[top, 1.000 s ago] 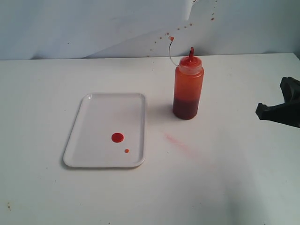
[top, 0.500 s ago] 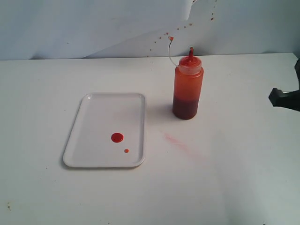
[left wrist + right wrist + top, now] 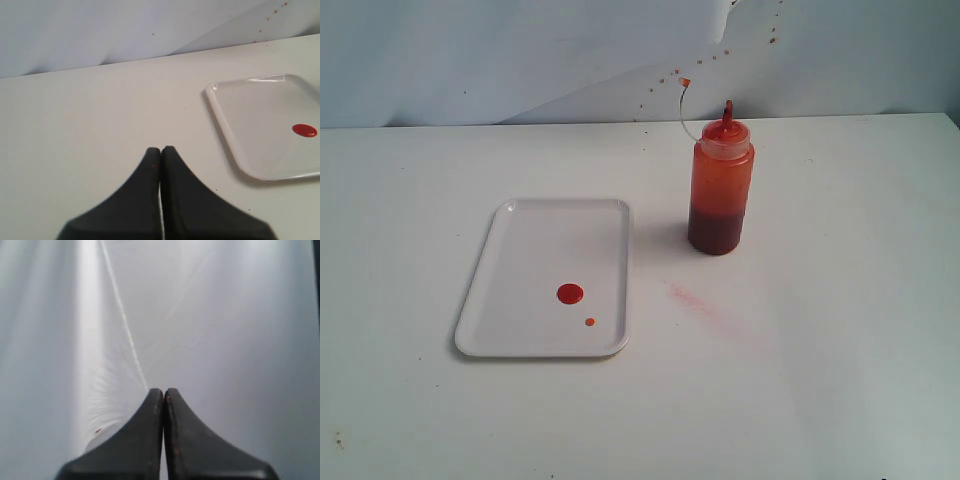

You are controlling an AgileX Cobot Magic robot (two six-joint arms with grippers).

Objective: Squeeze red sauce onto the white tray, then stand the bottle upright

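Note:
The bottle [image 3: 721,190] stands upright on the white table, right of the white tray [image 3: 520,250], its small cap dangling on a thin tether behind it. On the tray lie a round blob of red sauce [image 3: 570,293] and a smaller orange dot [image 3: 590,321]. The left wrist view shows the tray's [image 3: 235,110] corner and the red sauce [image 3: 304,130] blob. My left gripper [image 3: 160,150] is shut and empty, over bare table beside the tray. My right gripper [image 3: 164,391] is shut and empty, facing the white backdrop. Neither gripper shows in the exterior view.
A faint pinkish smear [image 3: 695,300] marks the table in front of the bottle, right of the tray. A white sheet backdrop [image 3: 570,60] with small red splatters rises behind the table. A few tiny specks [image 3: 338,438] dot the front left.
The right gripper, seen at the right edge of the exterior view a second ago, has drawn away to the right and left the view. The bottle and the tray have not moved.

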